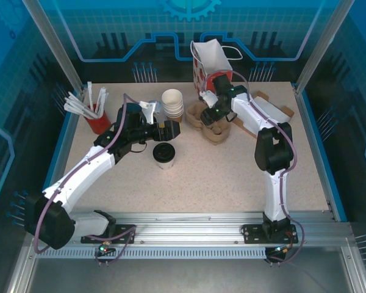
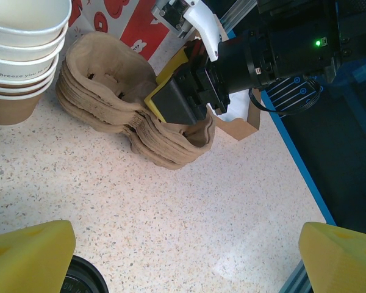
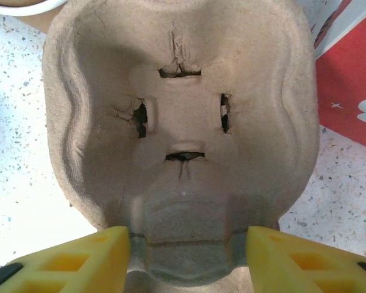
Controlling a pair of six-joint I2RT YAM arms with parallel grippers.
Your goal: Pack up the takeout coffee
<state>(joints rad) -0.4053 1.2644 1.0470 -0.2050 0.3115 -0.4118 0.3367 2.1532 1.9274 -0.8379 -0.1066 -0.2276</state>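
Note:
The takeout coffee (image 1: 163,154), a white paper cup with a black lid, stands mid-table. My left gripper (image 1: 169,130) hovers just behind it, open and empty. In the left wrist view the yellow fingertips (image 2: 30,256) stand far apart over bare tabletop, and the edge of the coffee's lid (image 2: 79,278) peeks in at the bottom left. My right gripper (image 1: 215,115) is down on a stack of brown pulp cup carriers (image 1: 218,132). In the right wrist view its fingers (image 3: 85,259) press both sides of the narrow waist of the top carrier (image 3: 183,110).
A red-and-white paper bag (image 1: 208,58) stands open at the back, just behind the carriers. A stack of lidless white cups (image 1: 172,102) sits left of the carriers. A red cup of white stirrers (image 1: 96,119) is at the far left, and flat cardboard (image 1: 271,111) lies at the right.

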